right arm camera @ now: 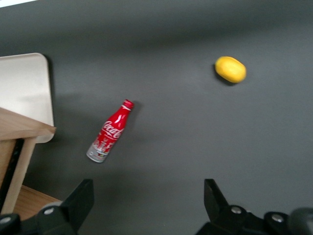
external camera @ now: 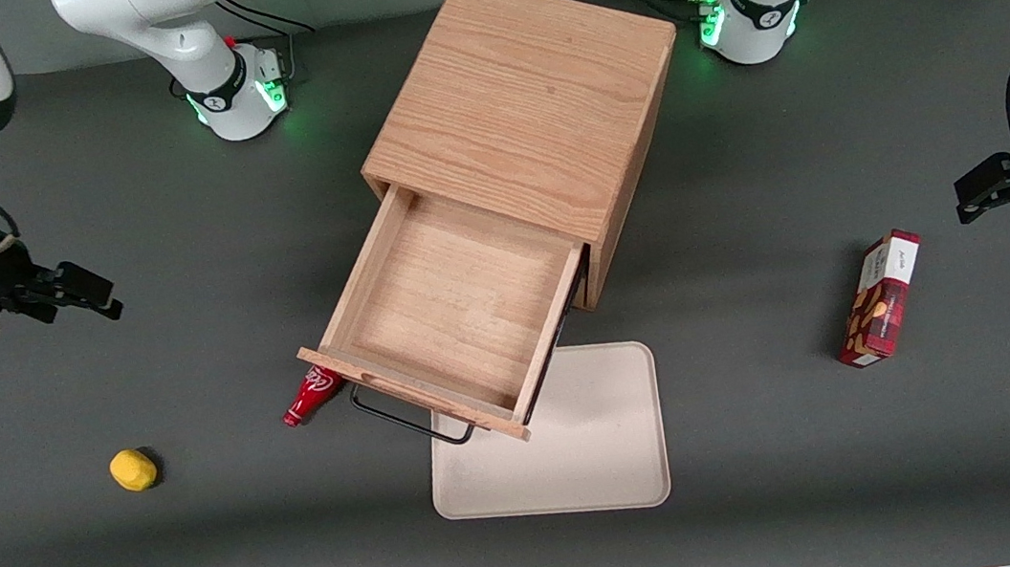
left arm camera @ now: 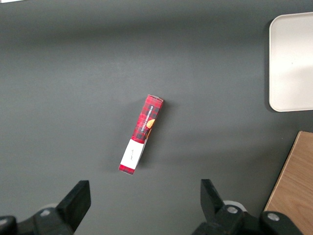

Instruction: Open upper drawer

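The tool (external camera: 87,294) hangs at the left edge of the frame in the front view, up above the tabletop (external camera: 210,551) and well apart from the cabinet (external camera: 533,116). Its two black fingers (right arm camera: 78,203) are spread wide with nothing between them. The wrist view shows only bare gray tabletop in the gap.

Near the tool, lower in the front view frame, sits a small yellow lemon (external camera: 133,470) at the lower left. From the wrist camera the lemon (right arm camera: 230,69) and a red soda bottle (right arm camera: 110,132) both lie flat on the tabletop, well apart from each other.

In the front view the red soda bottle (external camera: 312,396) lies on its side, partly tucked under the corner of the upper drawer (external camera: 456,314). This drawer is in the middle of the frame. It is pulled far out of the cabinet, and you can see its bare wood floor with nothing in it. Its thin black handle (external camera: 411,423) sticks out from the front board, toward the camera.

A pale tray (external camera: 585,466) lies flat in front of the cabinet, partly under the open drawer's corner.

At the right of the frame, toward the parked arm's end, a red snack box (external camera: 881,298) lies on the tabletop, well apart from the cabinet.
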`<action>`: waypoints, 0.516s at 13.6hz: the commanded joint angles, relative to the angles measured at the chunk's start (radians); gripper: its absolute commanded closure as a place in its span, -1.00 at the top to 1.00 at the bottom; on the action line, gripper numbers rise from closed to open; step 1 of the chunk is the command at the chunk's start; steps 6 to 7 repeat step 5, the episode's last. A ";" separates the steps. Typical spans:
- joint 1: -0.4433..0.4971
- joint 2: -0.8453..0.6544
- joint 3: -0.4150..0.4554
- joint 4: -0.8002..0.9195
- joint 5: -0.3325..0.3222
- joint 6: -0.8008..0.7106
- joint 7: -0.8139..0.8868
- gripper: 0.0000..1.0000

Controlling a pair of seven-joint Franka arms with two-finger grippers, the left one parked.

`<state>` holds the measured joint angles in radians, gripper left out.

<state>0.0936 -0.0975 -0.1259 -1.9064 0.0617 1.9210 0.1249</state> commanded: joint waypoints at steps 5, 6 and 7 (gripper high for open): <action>0.014 0.047 -0.017 0.159 -0.039 -0.161 0.032 1.00; 0.014 0.047 -0.017 0.159 -0.039 -0.161 0.032 1.00; 0.014 0.047 -0.017 0.159 -0.039 -0.161 0.032 1.00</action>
